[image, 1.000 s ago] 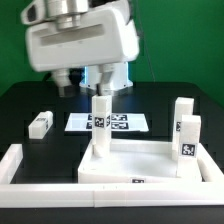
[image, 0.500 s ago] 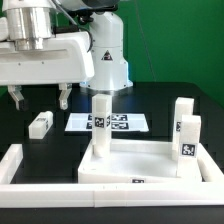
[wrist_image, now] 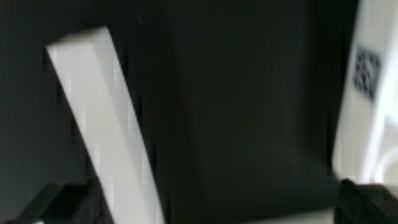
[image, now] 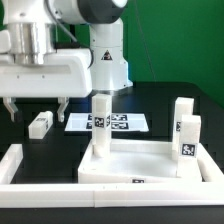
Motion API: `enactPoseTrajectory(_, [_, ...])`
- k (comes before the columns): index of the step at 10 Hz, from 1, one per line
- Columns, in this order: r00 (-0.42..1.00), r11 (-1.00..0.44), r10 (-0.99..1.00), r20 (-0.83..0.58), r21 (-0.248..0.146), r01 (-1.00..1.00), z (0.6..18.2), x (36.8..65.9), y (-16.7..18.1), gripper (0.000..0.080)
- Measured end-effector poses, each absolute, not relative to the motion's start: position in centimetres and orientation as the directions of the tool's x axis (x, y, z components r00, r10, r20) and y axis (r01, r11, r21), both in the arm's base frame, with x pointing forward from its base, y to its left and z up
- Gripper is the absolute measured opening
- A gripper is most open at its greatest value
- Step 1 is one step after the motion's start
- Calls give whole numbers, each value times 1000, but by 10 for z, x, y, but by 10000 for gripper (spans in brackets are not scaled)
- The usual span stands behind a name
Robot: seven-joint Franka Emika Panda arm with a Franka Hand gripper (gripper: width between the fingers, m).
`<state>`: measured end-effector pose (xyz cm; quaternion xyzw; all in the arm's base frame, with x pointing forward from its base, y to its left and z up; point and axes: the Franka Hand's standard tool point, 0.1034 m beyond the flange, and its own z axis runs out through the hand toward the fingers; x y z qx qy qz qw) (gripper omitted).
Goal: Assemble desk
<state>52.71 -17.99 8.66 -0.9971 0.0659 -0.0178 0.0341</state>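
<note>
The desk's white rimmed tabletop [image: 140, 163] lies at the front of the black table. Three white leg blocks stand upright in it: one at its back-left corner [image: 101, 122] and two on the exterior view's right [image: 182, 110] [image: 188, 138]. One more leg block [image: 40, 125] lies loose on the table at the exterior view's left. My gripper [image: 36, 108] hangs open over the table in front of that block, not touching it. In the wrist view the border wall shows as a blurred white bar close to one fingertip [wrist_image: 64, 205], with nothing held in the gripper [wrist_image: 210, 205].
The marker board [image: 122, 122] lies flat behind the tabletop. A long low white border wall [image: 14, 165] runs along the front and the exterior view's left. The robot's base [image: 105, 60] stands at the back. A blurred white edge [wrist_image: 365, 140] with a tag shows in the wrist view.
The gripper has swung from the middle toward the exterior view's left and come lower, ending in front of the loose leg block. Its jaws have stayed open. No part has moved.
</note>
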Motion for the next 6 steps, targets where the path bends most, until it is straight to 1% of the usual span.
enactPoseTrajectory(1, [987, -984, -160, -3, -80, -160, 85, 521, -192, 649])
enactPoseTrajectory(2, [982, -982, -163, -94, -85, -171, 85, 518, -186, 649])
enactPoseTrajectory(4, [967, -979, -142, -214, -112, -168, 82, 518, -180, 649])
enactPoseTrajectory(5, [908, -971, -148, -393, -115, -208, 79, 505, -182, 649])
enactPoseTrajectory(6, [859, -968, -129, -496, -125, -217, 74, 504, -189, 649])
